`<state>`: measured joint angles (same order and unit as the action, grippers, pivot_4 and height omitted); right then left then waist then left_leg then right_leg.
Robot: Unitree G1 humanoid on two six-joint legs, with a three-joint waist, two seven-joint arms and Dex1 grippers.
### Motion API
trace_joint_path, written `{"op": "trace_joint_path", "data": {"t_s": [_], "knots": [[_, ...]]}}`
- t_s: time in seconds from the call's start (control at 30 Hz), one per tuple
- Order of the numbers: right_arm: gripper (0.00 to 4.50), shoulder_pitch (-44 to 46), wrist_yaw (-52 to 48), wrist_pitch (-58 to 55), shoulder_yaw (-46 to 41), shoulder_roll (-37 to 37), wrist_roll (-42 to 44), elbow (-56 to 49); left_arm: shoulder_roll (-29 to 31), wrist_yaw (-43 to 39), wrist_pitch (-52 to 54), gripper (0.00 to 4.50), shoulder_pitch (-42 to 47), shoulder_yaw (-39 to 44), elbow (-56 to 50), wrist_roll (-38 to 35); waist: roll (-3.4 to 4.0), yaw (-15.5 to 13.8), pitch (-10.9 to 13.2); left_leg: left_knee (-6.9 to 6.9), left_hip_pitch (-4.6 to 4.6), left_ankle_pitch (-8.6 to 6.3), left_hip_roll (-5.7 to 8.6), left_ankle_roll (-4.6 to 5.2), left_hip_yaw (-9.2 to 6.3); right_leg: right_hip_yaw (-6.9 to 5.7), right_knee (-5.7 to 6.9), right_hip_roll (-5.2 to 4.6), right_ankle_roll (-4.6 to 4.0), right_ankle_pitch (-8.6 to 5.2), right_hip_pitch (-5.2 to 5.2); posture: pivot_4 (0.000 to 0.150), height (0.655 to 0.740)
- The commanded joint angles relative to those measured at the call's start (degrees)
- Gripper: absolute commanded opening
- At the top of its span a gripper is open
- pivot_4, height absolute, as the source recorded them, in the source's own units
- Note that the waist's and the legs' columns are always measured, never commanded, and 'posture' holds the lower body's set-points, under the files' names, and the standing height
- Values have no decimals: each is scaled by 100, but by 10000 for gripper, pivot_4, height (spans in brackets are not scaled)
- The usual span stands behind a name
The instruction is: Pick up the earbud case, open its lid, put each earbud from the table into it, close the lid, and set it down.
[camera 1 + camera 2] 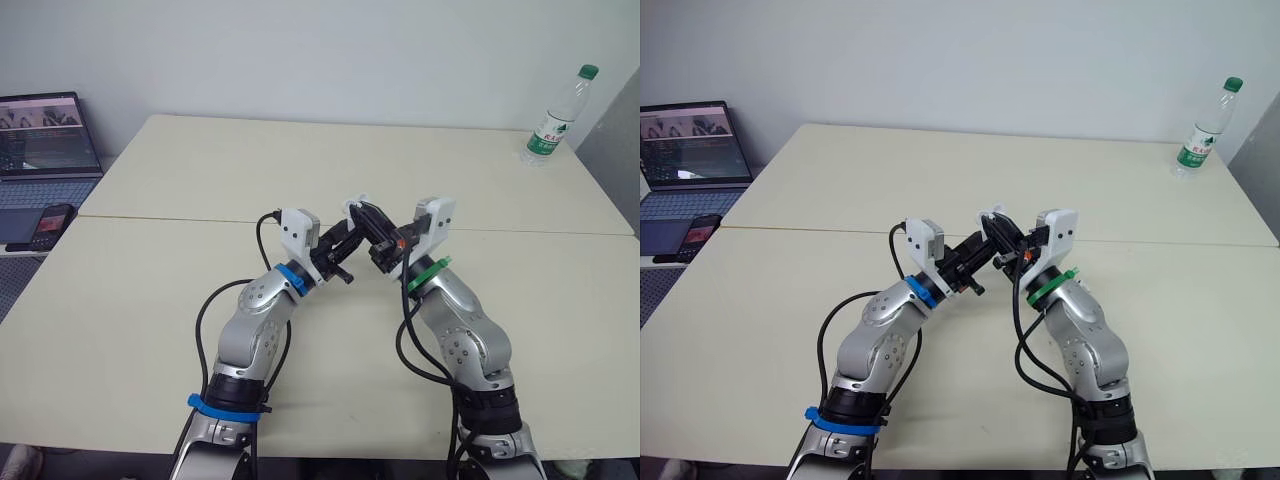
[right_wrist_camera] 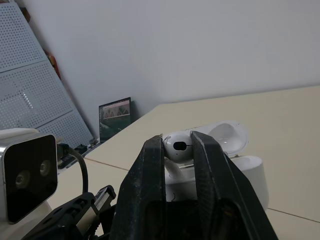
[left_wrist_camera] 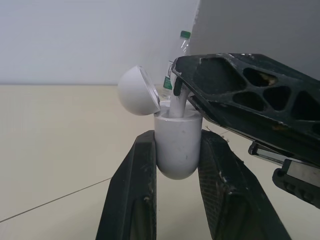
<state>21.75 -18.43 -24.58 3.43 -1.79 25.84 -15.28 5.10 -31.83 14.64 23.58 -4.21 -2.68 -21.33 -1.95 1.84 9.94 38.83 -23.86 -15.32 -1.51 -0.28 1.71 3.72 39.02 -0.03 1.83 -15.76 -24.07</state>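
The white earbud case [image 3: 177, 145] is held above the table between the fingers of my left gripper [image 3: 176, 165], which is shut on it; its rounded lid [image 3: 138, 91] stands open. My right gripper [image 2: 178, 150] is shut on a white earbud [image 2: 177, 146], whose stem [image 3: 176, 104] dips into the open case. The two grippers meet fingertip to fingertip over the middle of the table [image 1: 357, 225], with the case lid [image 2: 227, 135] open behind the earbud in the right wrist view.
A clear water bottle with a green cap [image 1: 556, 118] stands at the table's far right corner. An open laptop [image 1: 45, 145] and a phone [image 1: 48, 226] lie on a surface to the left. A seam [image 1: 160, 219] crosses the tabletop.
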Motion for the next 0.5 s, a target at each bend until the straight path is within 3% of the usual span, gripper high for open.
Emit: {"op": "trace_joint_path", "data": {"t_s": [0.03, 0.27, 0.5], "knots": [[3868, 11, 204, -141, -3, -40, 24, -158, -30, -30, -108, 7720, 57, -14, -286, -58, 0, 0, 0, 0, 0, 0, 0, 0, 0, 0, 0, 0, 0, 0, 0, 1500, 7389], [3868, 19, 443, -480, -18, -37, 68, -194, -39, -19, -123, 7720, 52, -30, -283, -43, 0, 0, 0, 0, 0, 0, 0, 0, 0, 0, 1, -1, 0, 0, 0, 1500, 7389], [28828, 76, 401, -325, -101, -36, 113, -221, -33, -11, -125, 7720, 40, -31, -270, -36, 0, 0, 0, 1, 0, 0, 0, 0, 0, 0, 1, 0, 0, 0, 0, 1500, 7389]]}}
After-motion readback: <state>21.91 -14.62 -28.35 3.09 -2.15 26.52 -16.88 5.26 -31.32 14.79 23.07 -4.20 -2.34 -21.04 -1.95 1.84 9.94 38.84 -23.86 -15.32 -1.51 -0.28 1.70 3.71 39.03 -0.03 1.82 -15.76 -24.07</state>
